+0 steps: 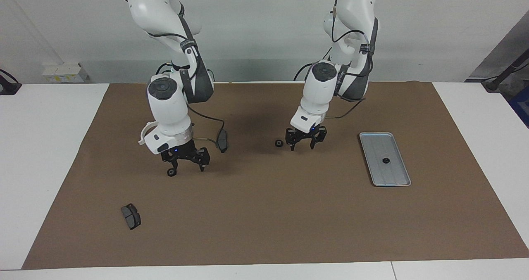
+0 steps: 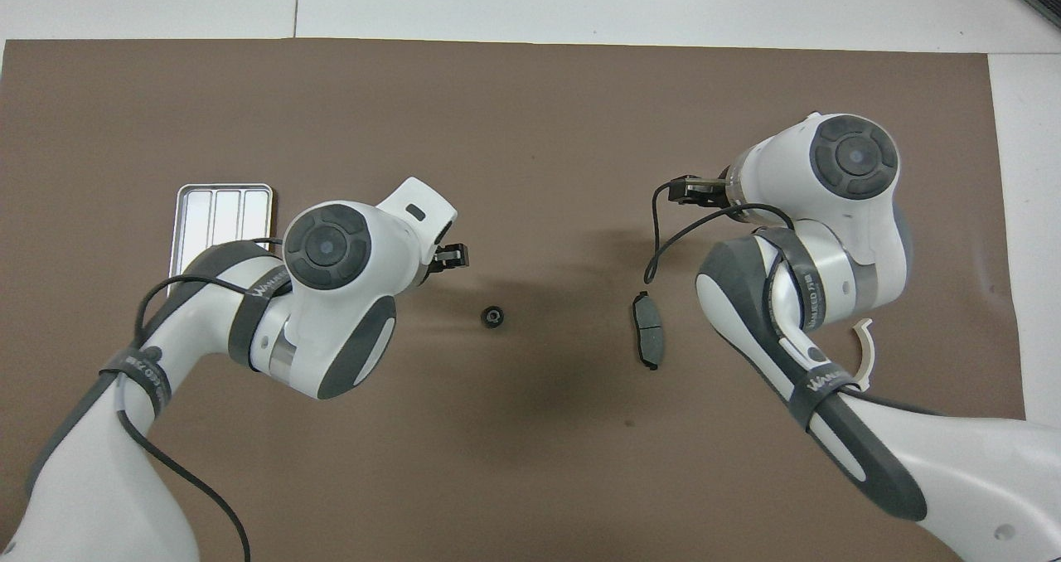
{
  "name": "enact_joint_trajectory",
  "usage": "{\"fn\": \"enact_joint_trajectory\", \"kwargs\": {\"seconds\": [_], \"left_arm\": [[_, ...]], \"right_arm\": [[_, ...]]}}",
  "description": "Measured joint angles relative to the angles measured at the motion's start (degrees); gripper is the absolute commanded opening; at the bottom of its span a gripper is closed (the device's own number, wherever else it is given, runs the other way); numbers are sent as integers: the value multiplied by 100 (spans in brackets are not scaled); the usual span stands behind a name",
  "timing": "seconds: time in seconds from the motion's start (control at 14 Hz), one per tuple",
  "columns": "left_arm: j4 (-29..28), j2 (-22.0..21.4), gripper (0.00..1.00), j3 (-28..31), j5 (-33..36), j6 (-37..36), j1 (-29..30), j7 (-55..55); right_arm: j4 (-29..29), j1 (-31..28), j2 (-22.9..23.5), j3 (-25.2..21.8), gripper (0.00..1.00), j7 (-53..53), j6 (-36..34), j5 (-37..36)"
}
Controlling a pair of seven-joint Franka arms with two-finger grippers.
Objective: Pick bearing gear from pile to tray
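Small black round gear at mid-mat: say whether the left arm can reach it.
Probably yes: the open left gripper hangs right beside the small black round gear, only bare brown mat between them.

A brown mat (image 1: 268,214) covers most of the white surface (image 1: 45,156); a small white box (image 1: 62,72) sits at the frame's upper left.
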Motion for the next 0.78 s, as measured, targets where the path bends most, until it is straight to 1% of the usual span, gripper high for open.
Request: {"fn": "enact_joint_trajectory", "kwargs": {"seconds": [0.07,0.21,0.28,0.64,0.71,0.78], "left_arm": [[-67,19,67,3,0,100,-162,-235],[-132,109,60,5,0,244,-421,-545],[-134,172,58,8,0,264,-515,-602],[-240,354,48,15,0,365,-647,-642],[-269,363,42,15,0,381,-667,-642],[-284,367,37,15,0,393,-684,-642]], "right_arm": [[-110,-113,11,1,100,-94,85,1],[-421,-286,32,1,100,-220,406,1],[-541,-348,50,1,100,-291,497,1],[-741,-500,90,3,100,-426,634,1],[-823,-551,94,2,95,-438,736,1],[-906,-607,97,2,86,-459,831,1]]}}
